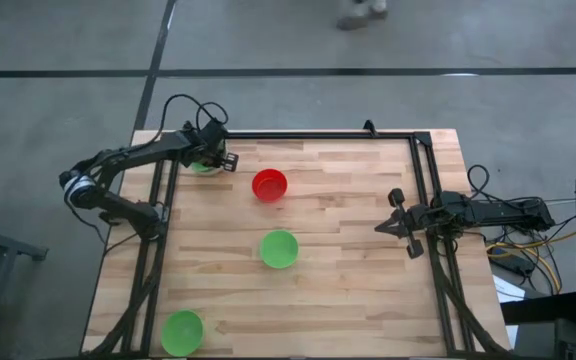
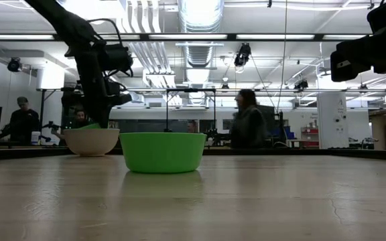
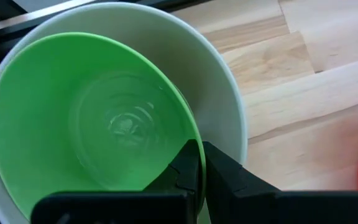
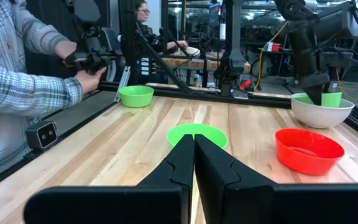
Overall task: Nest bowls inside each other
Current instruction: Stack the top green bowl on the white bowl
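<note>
Up at about eleven o'clock on the pale wooden plank surface [image 1: 348,300], the left hand [image 1: 211,155] hangs over the round grey-white plastic bowl [image 3: 225,93]. Its two dark fingers [image 3: 188,171] are pinched together on the rim of a bright green plastic bowl [image 3: 55,118], which sits tilted inside the grey-white one, one edge raised above the white rim. From table height the grey-white bowl stands on the surface with a sliver of green showing above its lip, directly under the left arm.

Just beside that pair, towards three o'clock from it, the small red plastic bowl [image 1: 269,185] stands alone and upright. Near the middle of the surface, at six o'clock from the red bowl, lies a second green bowl [image 1: 279,249]. A third green bowl [image 1: 182,331] stands at about seven o'clock, close to the surface's near left corner, well apart from both arms.

The right hand [image 1: 400,224] waits at three o'clock, near the right rail, its fingers closed together on nothing and pointing towards the centre. At the surface's edge, a person in a checked sleeve [image 4: 23,87] grips a black device.
</note>
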